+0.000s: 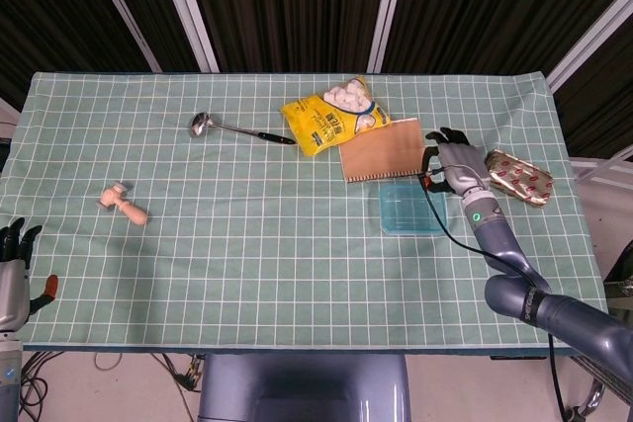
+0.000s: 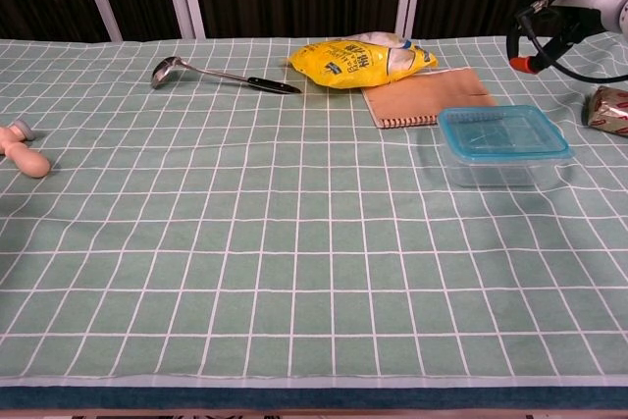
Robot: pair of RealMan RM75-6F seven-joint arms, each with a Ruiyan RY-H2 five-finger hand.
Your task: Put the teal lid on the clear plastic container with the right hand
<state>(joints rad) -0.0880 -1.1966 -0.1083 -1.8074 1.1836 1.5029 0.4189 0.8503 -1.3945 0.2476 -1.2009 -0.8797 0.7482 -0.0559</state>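
Head view shows the clear plastic container [image 1: 412,210] sitting on the checked worktop [image 1: 247,244] with the teal lid [image 1: 413,204] already resting on top of it. Just behind the container, the right robot hand [image 1: 454,165] hangs above the cloth with its dark index finger curled to meet the thumb and nothing in its grasp; it is not touching the lid. A brown notebook [image 1: 382,150] lies directly behind the container, its near edge close to the lid's far rim, and a yellow snack bag [image 1: 331,116] overlaps the notebook's far left corner. A gold foil packet [image 1: 518,177] lies to the right of the container, beyond the hand. A ladle [image 1: 237,129] rests well to the container's left, farther back, and a small wooden mallet [image 1: 124,203] lies farther left still. The left robot hand [image 1: 14,274] waits far left of the container, past the worktop's near corner, fingers spread and holding nothing.
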